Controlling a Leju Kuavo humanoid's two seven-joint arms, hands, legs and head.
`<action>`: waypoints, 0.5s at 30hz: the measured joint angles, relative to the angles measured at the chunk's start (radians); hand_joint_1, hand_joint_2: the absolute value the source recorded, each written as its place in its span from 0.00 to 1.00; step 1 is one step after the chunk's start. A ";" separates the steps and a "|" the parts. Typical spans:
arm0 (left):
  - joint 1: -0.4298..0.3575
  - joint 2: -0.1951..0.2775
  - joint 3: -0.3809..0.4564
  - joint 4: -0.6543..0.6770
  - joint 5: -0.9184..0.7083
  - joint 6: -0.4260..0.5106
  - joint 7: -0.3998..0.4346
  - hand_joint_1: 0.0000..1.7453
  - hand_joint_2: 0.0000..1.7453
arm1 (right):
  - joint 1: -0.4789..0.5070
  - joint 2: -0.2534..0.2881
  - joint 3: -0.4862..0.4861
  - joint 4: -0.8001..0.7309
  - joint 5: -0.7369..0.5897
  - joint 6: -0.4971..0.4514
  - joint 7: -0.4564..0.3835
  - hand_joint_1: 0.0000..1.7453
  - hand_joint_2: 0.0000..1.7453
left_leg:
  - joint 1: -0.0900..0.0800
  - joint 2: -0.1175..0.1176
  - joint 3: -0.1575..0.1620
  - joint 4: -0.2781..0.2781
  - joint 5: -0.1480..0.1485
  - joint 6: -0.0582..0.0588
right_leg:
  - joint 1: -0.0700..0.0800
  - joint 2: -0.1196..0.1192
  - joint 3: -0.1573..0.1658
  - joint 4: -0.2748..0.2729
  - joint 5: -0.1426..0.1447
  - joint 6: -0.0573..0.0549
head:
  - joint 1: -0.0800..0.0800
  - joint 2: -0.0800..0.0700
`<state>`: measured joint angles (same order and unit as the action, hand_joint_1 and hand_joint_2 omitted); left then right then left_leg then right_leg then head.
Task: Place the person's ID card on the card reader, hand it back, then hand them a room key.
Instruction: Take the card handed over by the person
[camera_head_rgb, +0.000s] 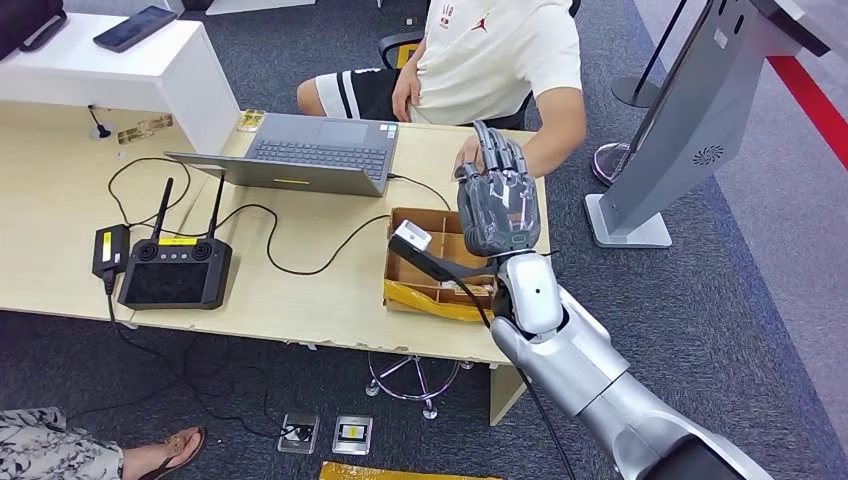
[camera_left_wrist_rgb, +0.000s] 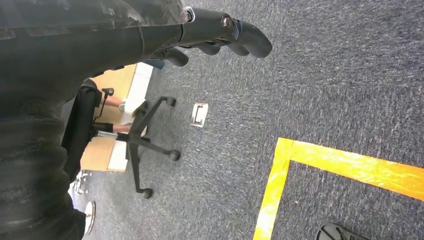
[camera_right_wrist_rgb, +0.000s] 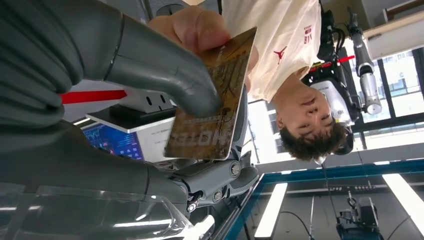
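Note:
My right hand (camera_head_rgb: 497, 205) is raised above the desk's far right corner, palm toward the seated person. In the right wrist view the thumb (camera_right_wrist_rgb: 160, 70) presses a gold room key card (camera_right_wrist_rgb: 210, 110) against the fingers. The person's fingers (camera_right_wrist_rgb: 190, 25) pinch the card's other end, so we both hold it. The person's hand (camera_head_rgb: 468, 155) reaches up behind my hand in the head view, where the card is hidden. My left hand (camera_left_wrist_rgb: 220, 35) hangs beside my body over the carpet, fingers loosely apart and holding nothing.
A compartmented cardboard box (camera_head_rgb: 425, 290) sits on the desk below my right hand. A laptop (camera_head_rgb: 310, 150) and a black remote controller (camera_head_rgb: 175, 272) with cables lie to the left. A grey kiosk stand (camera_head_rgb: 690, 120) rises at the right. An office chair (camera_left_wrist_rgb: 145, 145) stands on the carpet.

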<state>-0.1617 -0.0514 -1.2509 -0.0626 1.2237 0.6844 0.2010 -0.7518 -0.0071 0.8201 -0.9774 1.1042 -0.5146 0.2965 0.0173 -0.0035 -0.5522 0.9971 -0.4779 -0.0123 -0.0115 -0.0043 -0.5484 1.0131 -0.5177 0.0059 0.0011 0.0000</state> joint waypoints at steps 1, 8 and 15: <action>0.000 0.000 0.000 0.000 -0.003 0.000 0.000 0.00 1.00 | 0.000 -0.001 -0.002 0.000 0.002 -0.002 0.001 0.92 1.00 | 0.000 0.000 0.000 0.000 0.000 0.000 | 0.000 0.000 0.000 0.000 0.000 0.000 | 0.000 0.000; 0.000 0.001 0.000 0.000 -0.023 0.000 0.000 0.00 1.00 | 0.017 -0.015 -0.019 -0.013 0.031 -0.008 0.017 0.92 1.00 | 0.000 0.000 0.000 0.000 0.000 0.000 | 0.000 0.000 0.000 0.000 0.000 0.000 | 0.000 0.000; 0.000 0.002 0.000 0.000 -0.033 0.000 0.000 0.00 1.00 | 0.033 -0.026 -0.026 -0.027 0.052 -0.002 0.021 1.00 1.00 | 0.000 0.000 0.000 0.000 0.000 0.000 | 0.000 0.000 0.000 0.000 0.000 0.000 | 0.000 0.000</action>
<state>-0.1616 -0.0497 -1.2508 -0.0626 1.1908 0.6844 0.2007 -0.7184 -0.0326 0.7943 -1.0041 1.1564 -0.5170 0.3175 0.0174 -0.0034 -0.5520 0.9971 -0.4779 -0.0123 -0.0114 -0.0040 -0.5486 1.0131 -0.5177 0.0058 0.0011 0.0000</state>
